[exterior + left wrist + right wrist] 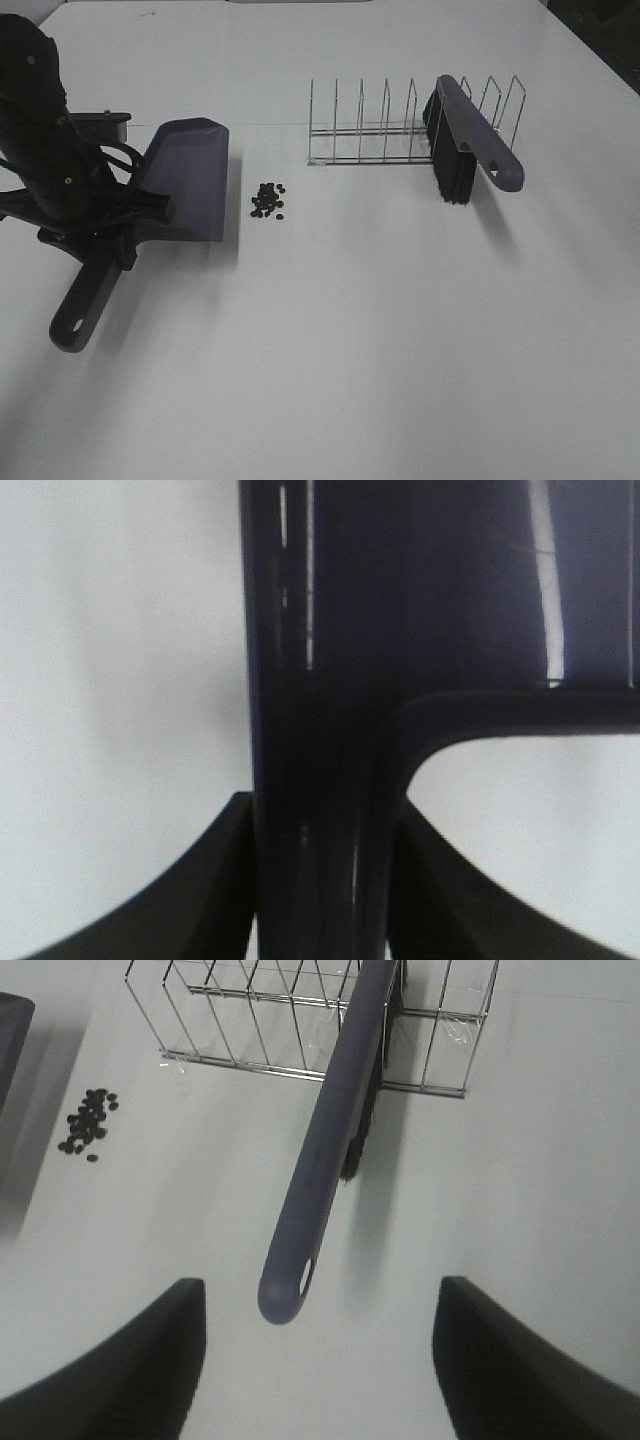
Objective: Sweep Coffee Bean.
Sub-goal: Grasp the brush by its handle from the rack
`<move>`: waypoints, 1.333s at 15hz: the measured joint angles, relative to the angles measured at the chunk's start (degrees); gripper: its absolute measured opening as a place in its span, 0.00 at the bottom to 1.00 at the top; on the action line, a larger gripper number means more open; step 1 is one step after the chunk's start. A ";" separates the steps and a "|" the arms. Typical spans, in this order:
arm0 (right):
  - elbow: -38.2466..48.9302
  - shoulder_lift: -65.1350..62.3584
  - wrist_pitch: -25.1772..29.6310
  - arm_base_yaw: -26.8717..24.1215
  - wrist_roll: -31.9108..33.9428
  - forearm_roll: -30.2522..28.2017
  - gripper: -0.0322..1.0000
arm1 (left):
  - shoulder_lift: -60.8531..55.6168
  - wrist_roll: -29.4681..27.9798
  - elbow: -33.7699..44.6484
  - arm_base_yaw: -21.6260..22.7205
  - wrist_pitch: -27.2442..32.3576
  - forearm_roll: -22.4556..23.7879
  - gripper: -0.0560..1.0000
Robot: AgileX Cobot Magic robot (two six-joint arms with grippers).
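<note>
The coffee beans lie in a small dark cluster on the white table, just right of the purple-grey dustpan. My left gripper is shut on the dustpan's handle, with the pan's open edge facing the beans. A purple-grey brush leans in a wire rack, handle end toward the front. My right gripper is open and empty, well away from the brush handle's end; it is out of the exterior view. The beans also show in the right wrist view.
The wire rack stands at the back, right of the beans, with several upright dividers. The left arm rises over the table's left side. The table's back edge runs behind the rack.
</note>
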 joint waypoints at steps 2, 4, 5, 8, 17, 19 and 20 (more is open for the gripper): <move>-8.59 7.16 3.09 0.52 2.58 -0.29 0.54 | 0.00 0.00 0.00 0.00 0.00 0.00 0.38; -14.78 12.32 4.81 2.69 4.35 -1.95 0.54 | 0.00 0.00 0.00 0.00 -0.11 0.00 0.38; -19.14 15.36 5.96 4.81 6.25 -4.41 0.54 | 0.00 0.00 0.00 0.00 -0.06 0.00 0.38; -36.44 29.74 13.24 11.92 15.24 -13.06 0.54 | 0.00 0.00 0.00 0.00 -0.11 0.00 0.38; -56.15 53.63 13.75 12.15 19.31 -17.30 0.54 | 0.00 0.00 0.00 0.00 -0.11 -0.17 0.38; -57.12 56.84 13.81 12.15 19.54 -20.23 0.54 | 0.00 0.00 0.00 0.00 -0.11 -0.17 0.38; -57.30 57.81 13.81 12.15 19.54 -21.20 0.54 | 0.00 0.00 0.00 0.00 -0.11 -0.17 0.38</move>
